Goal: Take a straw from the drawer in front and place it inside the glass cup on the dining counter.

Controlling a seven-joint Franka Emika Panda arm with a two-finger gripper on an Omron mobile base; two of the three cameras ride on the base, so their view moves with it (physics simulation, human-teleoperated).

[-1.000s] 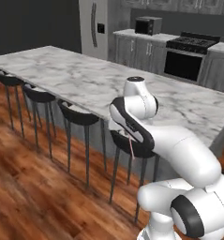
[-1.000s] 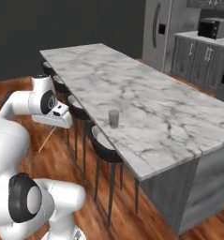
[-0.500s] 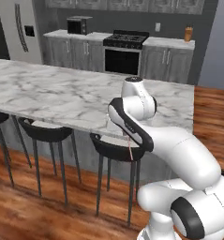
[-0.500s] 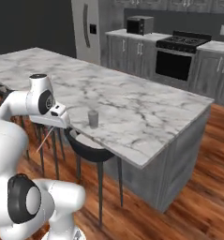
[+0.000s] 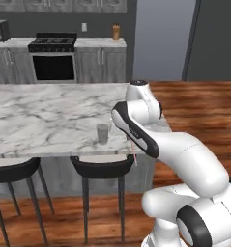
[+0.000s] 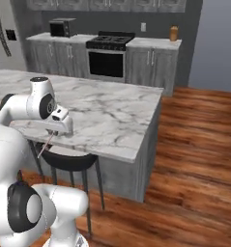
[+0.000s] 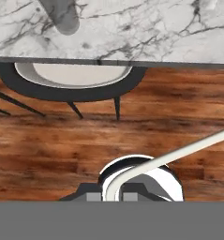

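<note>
Marble table with grey veins runs across a dark kitchen; behind the table stand grey cabinets, a black stove and, in the right base view, a microwave to the left of the stove, while wood floor spreads off the table's right end. On the table, near its front edge and just left of the arm's elbow in the left base view, stands the cup, upright and clear grey; in the hand view the cup shows at the top left, on the marble just inside the table's edge. Below that edge sit black stools with pale seats, one tucked under the table right beneath the cup. The white arm bends over the table's front edge, and its tool hangs just off that edge, above the floor, beside the table and not over it. The tool's fingers are pressed together, pinching the straw, a thin reddish stick that slants down and away from the tool toward the floor; in the left base view the straw shows as a short pink line below the table's edge, right of the cup and apart from it. In the hand view a pale curved rod rises from between the fingers toward the right; whether this is the straw I cannot tell.
</note>
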